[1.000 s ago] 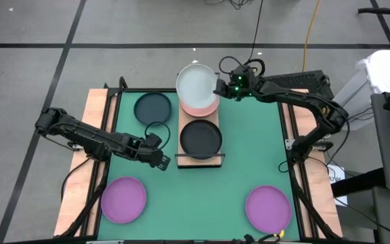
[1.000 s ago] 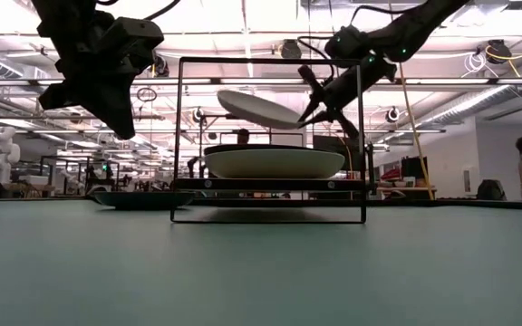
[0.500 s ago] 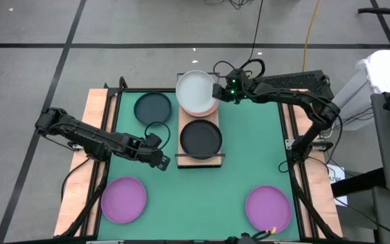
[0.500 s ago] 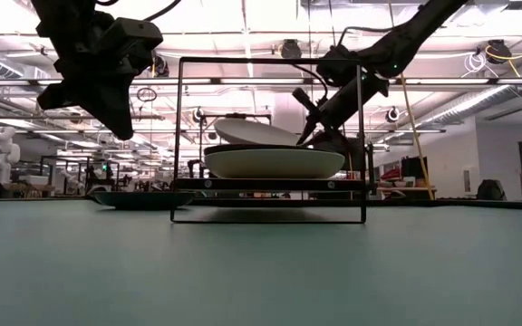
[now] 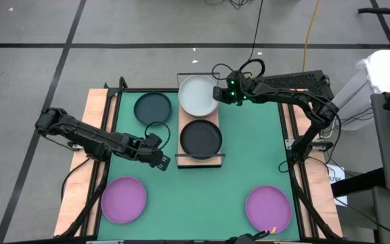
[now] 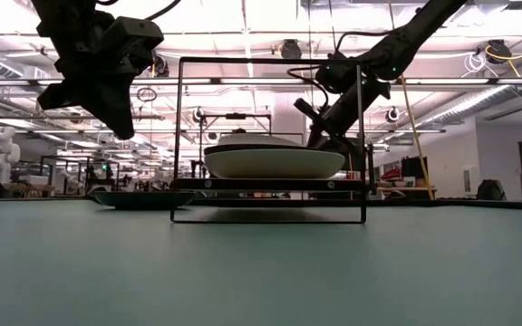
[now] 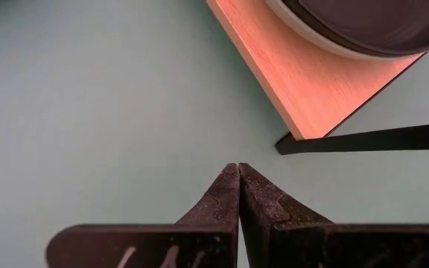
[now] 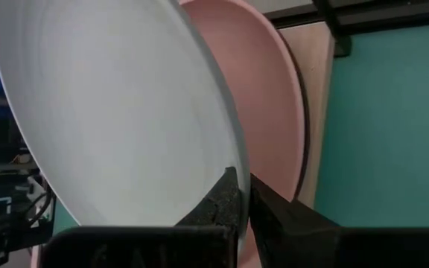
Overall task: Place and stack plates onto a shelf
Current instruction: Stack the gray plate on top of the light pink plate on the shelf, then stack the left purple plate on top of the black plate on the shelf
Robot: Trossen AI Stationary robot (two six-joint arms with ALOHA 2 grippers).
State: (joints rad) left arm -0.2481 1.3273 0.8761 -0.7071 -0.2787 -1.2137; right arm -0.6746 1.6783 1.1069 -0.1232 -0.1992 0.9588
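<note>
The shelf [image 5: 185, 119] stands mid-table; its wire frame [image 6: 270, 61] shows in the low view. On its far end a pink plate [image 8: 268, 112] lies under a whitish plate [image 5: 196, 95], which my right gripper [image 5: 217, 93] is shut on. A dark grey plate [image 5: 200, 137] sits on the shelf's near end. Another dark grey plate [image 5: 153, 107] and two purple plates [image 5: 123, 198] [image 5: 268, 208] lie on the table. My left gripper [image 5: 162, 163] hangs shut by the shelf's near left corner [image 7: 304, 112], above the table. My right gripper pinches the whitish plate's rim [image 8: 229, 160] between its two fingers, on the side facing the table's right. The fingers come from the right, slanting down. The plate lies over the pink plate, slightly tilted, with the held side lower.
Wooden side rails [image 5: 78, 177] run along the table's left and right edges. Green mat [image 5: 249, 149] lies bare to the right of the shelf and between the two purple plates. A cable loop [image 5: 156, 127] lies left of the shelf.
My right gripper has moved down and a little toward the table's left, still shut on the whitish plate. The plate was lifted and tilted above the shelf's far end; now it lies lowered over the pink plate and nearly covers it.
</note>
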